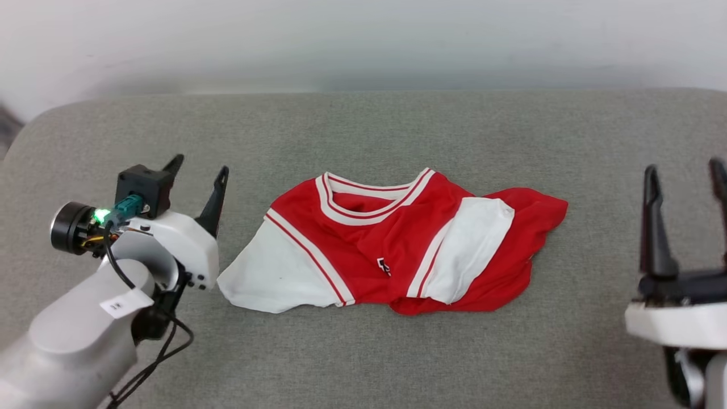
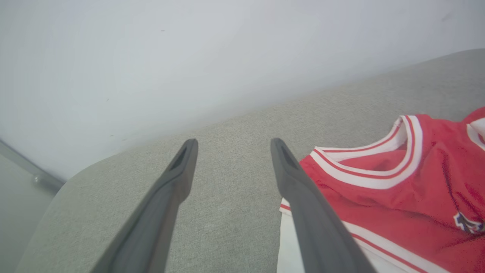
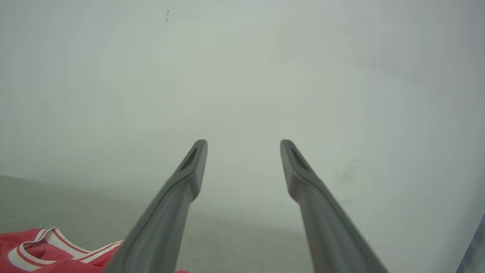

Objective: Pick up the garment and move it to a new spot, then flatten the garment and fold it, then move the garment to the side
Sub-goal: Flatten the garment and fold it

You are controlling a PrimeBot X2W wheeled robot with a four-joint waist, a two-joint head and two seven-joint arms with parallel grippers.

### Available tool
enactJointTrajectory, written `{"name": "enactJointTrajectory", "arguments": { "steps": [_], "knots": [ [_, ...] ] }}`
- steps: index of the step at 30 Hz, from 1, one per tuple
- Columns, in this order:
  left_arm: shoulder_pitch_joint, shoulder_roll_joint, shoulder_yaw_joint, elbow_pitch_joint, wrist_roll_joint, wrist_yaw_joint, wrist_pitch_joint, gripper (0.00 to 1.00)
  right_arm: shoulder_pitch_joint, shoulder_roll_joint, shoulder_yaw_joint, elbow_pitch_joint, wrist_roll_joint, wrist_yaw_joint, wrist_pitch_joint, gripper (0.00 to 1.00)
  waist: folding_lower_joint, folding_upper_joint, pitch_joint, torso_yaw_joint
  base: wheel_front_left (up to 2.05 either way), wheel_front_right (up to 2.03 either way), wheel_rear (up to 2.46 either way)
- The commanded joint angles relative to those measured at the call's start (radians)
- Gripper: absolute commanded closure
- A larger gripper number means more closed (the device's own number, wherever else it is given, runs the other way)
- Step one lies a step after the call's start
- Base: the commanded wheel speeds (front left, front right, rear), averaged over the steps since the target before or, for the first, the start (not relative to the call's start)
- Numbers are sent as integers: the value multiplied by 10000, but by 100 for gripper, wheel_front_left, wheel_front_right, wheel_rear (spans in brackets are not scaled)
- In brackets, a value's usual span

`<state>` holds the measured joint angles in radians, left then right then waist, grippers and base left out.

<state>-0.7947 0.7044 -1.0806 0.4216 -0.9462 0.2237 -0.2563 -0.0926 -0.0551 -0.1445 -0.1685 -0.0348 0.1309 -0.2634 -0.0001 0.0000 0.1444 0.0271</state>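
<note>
Grey cushion, garment collar facing away, long axis left-right

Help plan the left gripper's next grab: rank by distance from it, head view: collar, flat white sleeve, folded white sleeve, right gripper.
1. flat white sleeve, beside left gripper
2. collar, centre
3. folded white sleeve, further right
4. right gripper, far right

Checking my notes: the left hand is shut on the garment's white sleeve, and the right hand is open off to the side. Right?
No: the left hand is open, empty, by the white sleeve of the garment, as the left wrist view shows. The right hand is open off to the side.
</note>
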Motion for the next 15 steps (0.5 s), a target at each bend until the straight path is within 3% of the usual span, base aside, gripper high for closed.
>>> {"name": "enactJointTrajectory", "arguments": {
  "steps": [1,3,6,11,15],
  "knots": [
    [351,-166,563,-471,283,512,-85,0,-414,-279,-7,-157,-98,-3,-22,0,1,0,9,102,0,0,0],
    [876,-261,1609,-1291,993,1256,-101,0,-899,-596,90,-256,-194,-3,-20,0,1,0,83,185,0,0,0],
    [2049,-520,3061,-2389,2189,1921,-84,0,-1679,-1180,359,-194,-113,-3,-20,0,1,0,208,311,0,0,0],
    [3714,-1302,4941,-3549,3909,2150,-89,0,-3079,-2632,1560,1081,382,-3,-20,0,1,0,433,501,0,0,0],
    [4752,-2056,6034,-4100,4929,2024,-90,0,-4378,-4058,3377,2438,1477,-3,529,0,1,0,584,692,0,0,0]
  ]
}}
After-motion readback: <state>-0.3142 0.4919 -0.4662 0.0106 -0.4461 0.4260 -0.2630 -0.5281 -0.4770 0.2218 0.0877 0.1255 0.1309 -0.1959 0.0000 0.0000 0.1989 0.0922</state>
